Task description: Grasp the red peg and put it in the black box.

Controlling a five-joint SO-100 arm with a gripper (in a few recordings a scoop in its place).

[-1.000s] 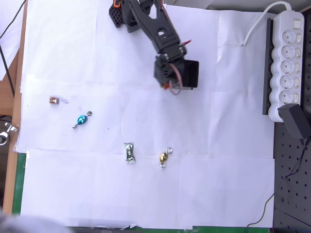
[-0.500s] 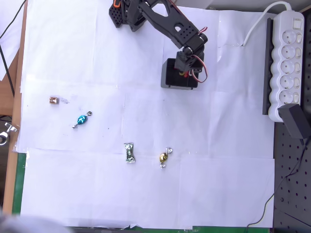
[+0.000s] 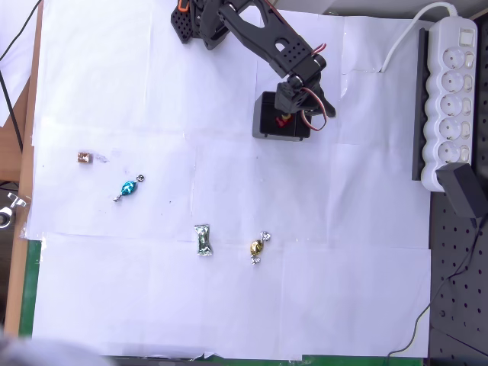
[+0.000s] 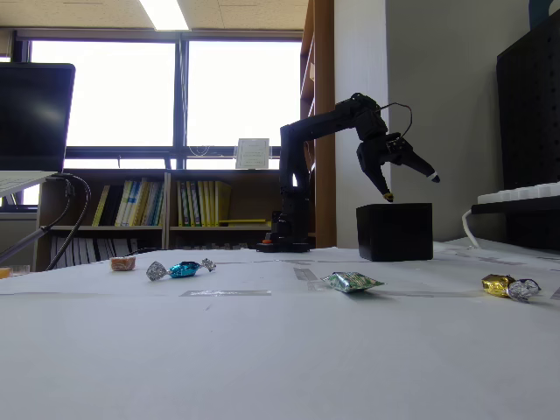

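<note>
From left to right across the white-papered desk (image 3: 114, 76) in the overhead view we see scattered wrapped candies, then, toward one o'clock, the small square black plastic box (image 3: 268, 122). The black tool (image 4: 408, 178) hangs over it, jaws spread apart and holding nothing. A tiny red spot (image 3: 284, 120) shows in the box's hollow; we judge it the red peg, though it is too small to be sure. If so, the withdrawing arm could nudge the light box.

Bare white paper-covered tabletop (image 3: 229, 91) surrounds the squarish black plastic box (image 3: 268, 122); the white power strip (image 3: 450, 91) stands well to its right in the overhead view.
</note>
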